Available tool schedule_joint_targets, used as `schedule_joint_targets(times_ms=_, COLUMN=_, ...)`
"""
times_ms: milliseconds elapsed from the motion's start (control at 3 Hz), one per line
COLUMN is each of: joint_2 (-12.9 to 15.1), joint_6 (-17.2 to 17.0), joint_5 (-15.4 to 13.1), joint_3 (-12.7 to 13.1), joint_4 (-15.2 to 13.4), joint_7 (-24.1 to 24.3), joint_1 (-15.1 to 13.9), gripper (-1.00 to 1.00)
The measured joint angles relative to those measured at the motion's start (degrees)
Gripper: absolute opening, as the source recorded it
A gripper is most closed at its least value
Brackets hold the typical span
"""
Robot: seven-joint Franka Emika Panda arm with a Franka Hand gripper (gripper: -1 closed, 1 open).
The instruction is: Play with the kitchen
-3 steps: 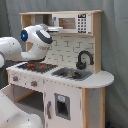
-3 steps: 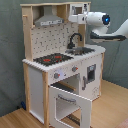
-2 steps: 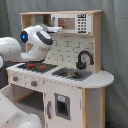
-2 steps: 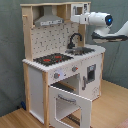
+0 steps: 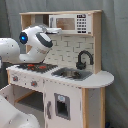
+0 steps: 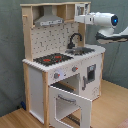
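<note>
The kitchen (image 5: pixel 75 85) (image 6: pixel 37 80) of pale wood and white panels shows in both exterior views. It has a black-red hob (image 5: pixel 37 66) (image 6: pixel 52 59), a grey hood (image 6: pixel 49 20), a black tap (image 5: pixel 84 59) (image 6: pixel 75 39), a sink (image 5: pixel 70 74) (image 6: pixel 84 50) and a microwave (image 5: pixel 70 23) on the top shelf. The windowed oven door (image 6: pixel 70 102) hangs open, swung out sideways. My gripper (image 5: pixel 54 30) (image 6: pixel 78 19) is up at the microwave's front, on the end of the white arm (image 5: pixel 37 42) (image 6: pixel 102 20).
A grey curtain (image 6: pixel 10 60) hangs behind the kitchen. The floor (image 6: pixel 112 107) is pale wood. White parts of the arm (image 5: pixel 15 112) fill the first exterior view's lower left. A small cupboard door (image 5: pixel 61 106) (image 6: pixel 91 75) under the sink is closed.
</note>
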Motion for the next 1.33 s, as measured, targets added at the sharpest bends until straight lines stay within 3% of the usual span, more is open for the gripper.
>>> schedule_joint_targets(times_ms=333, joint_2=-0.01, joint_6=1.08, joint_5=0.00, joint_3=-3.24, joint_4=-2.55, joint_7=-0.73, joint_1=4.06, gripper=-1.00)
schedule_joint_targets(times_ms=667, joint_2=-0.95, joint_6=0.94, joint_5=0.01, joint_3=-4.51, joint_4=-2.61, joint_7=-1.87, joint_1=6.47, gripper=-1.00)
schedule_joint_targets(times_ms=1000, joint_2=-1.22, joint_6=0.72, joint_5=0.02, joint_3=-4.55, joint_4=-2.60, joint_7=-1.87, joint_1=6.73, gripper=1.00)
schedule_joint_targets(times_ms=1333, joint_2=-3.53, joint_6=0.43, joint_5=0.03, joint_3=-4.98, joint_4=-2.60, joint_7=-1.96, joint_1=8.09, gripper=1.00)
